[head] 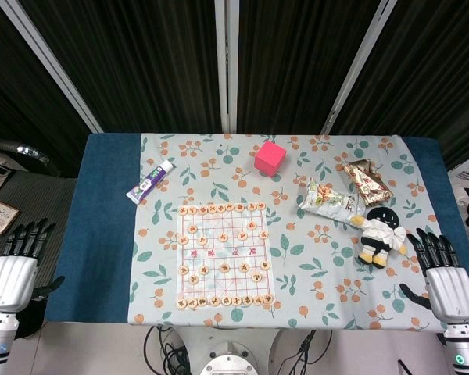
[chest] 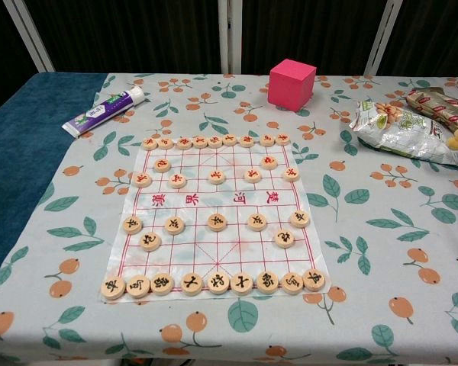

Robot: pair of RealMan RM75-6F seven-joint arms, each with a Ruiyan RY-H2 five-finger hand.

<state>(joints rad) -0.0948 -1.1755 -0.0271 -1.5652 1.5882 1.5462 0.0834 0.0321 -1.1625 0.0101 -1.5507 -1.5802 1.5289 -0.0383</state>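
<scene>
While both the left hand (head: 14, 269) and right hand (head: 444, 269) are held open and empty, the chess pieces (chest: 217, 222) are left untouched on the board (chest: 217, 200).

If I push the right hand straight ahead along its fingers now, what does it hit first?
Probably nothing on the table: the right hand points up the right edge, passing just right of the plush toy. Height is unclear, so it might brush the toy.

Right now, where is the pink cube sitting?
The pink cube sits on the floral tablecloth at the far middle of the table, just beyond the chess board, with the toothpaste tube off to its left.
</scene>
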